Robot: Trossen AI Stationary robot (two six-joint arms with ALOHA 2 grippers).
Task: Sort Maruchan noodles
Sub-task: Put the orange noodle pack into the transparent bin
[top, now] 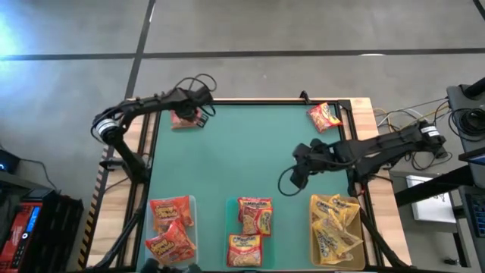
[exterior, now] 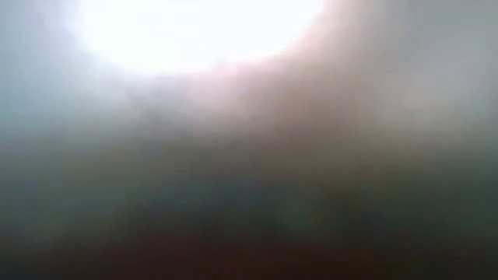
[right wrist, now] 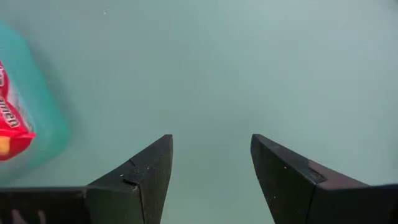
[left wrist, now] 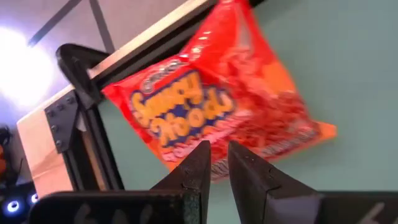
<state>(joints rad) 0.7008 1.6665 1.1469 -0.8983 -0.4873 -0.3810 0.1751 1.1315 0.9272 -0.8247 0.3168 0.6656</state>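
My left gripper [top: 198, 115] [left wrist: 217, 149] is at the table's far left corner, shut on an orange-red Maruchan noodle packet [top: 184, 119] [left wrist: 217, 99]. My right gripper [top: 298, 176] [right wrist: 211, 143] hangs open over bare green mat right of the middle and touches nothing. Another red-and-yellow packet [top: 324, 116] lies flat near the far right corner. Along the near edge, three bins hold sorted packets: orange-red ones [top: 170, 227], red ones [top: 252, 224] and yellow ones [top: 333, 224]. The low view is blocked by a bright blur. My left gripper pinches the packet between its two fingers at the edge nearest the wrist [left wrist: 214, 167]. Only a narrow gap is left between the fingertips [left wrist: 199, 158]. The rest of the packet spreads out beyond the fingers, over the corner of the mat and the black table frame; whether it is lifted clear I cannot tell.
A black frame rail [left wrist: 81, 68] and a wooden border [top: 145, 129] run round the green mat [top: 242, 152]. The middle of the mat is bare between the arms. Cables and equipment [top: 455, 114] lie off the table's right side.
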